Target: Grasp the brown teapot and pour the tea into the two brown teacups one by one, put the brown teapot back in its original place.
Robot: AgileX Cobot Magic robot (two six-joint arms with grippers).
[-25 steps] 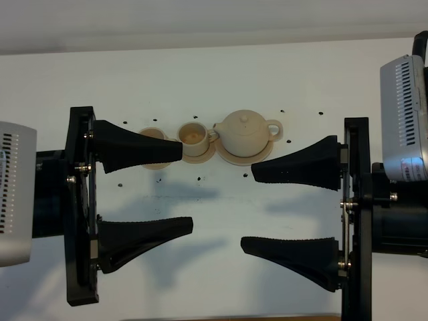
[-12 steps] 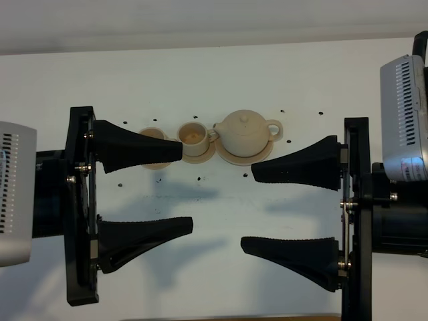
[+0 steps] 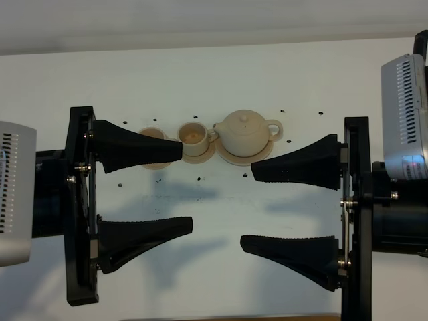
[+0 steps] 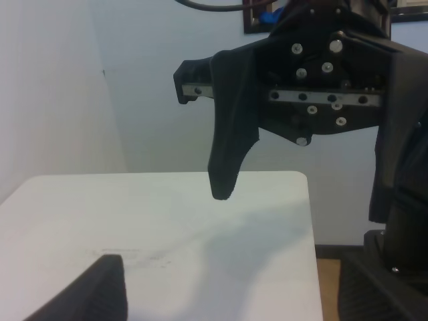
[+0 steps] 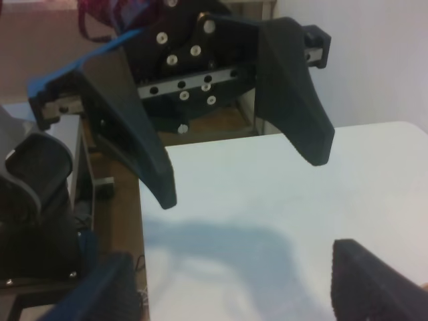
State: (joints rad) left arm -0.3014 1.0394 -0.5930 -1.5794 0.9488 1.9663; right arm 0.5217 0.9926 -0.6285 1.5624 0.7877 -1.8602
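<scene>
teapot on wide saucer | two teacups on saucers, in a row just left of teapot

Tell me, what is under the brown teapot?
The brown teapot stands on a wide round saucer plate. Only the plate's rim shows; its middle is covered by the teapot.

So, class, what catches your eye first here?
Two black tools fill the overhead view: the left tool and right tool, both open, face each other over the table. Beyond them a beige teapot sits on its saucer, one teacup beside it, a second teacup partly hidden by the left tool.
</scene>
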